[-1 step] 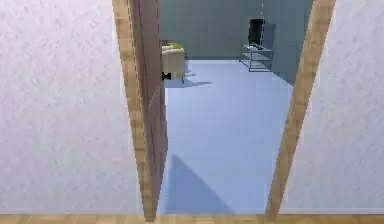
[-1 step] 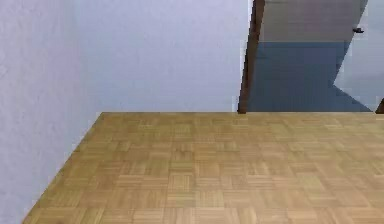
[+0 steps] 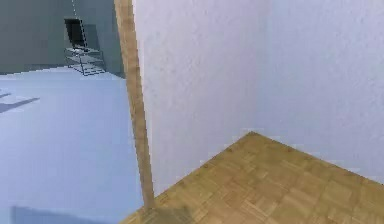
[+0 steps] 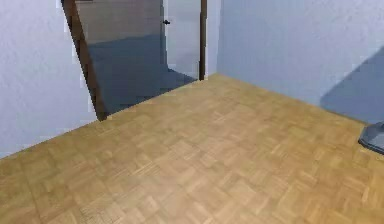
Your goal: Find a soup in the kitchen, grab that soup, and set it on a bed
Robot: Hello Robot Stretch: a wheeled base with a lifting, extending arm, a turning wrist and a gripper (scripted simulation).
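— Starting nearest, what is seen?
— Parquet floor (image 3: pixel 270 185), then a wooden door frame (image 3: pixel 137 110) beside a white wall (image 3: pixel 200 80); farthest, a television (image 3: pixel 75 32) is set on a stand (image 3: pixel 88 62).
— The soup's place? The gripper's jaws?
— Neither can be told.

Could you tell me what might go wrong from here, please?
The white wall stands close ahead, so driving straight on could hit it. Turning toward the opening, the robot might clip the wooden door frame. The grey object at the arm side view's right edge could be struck in a turn.
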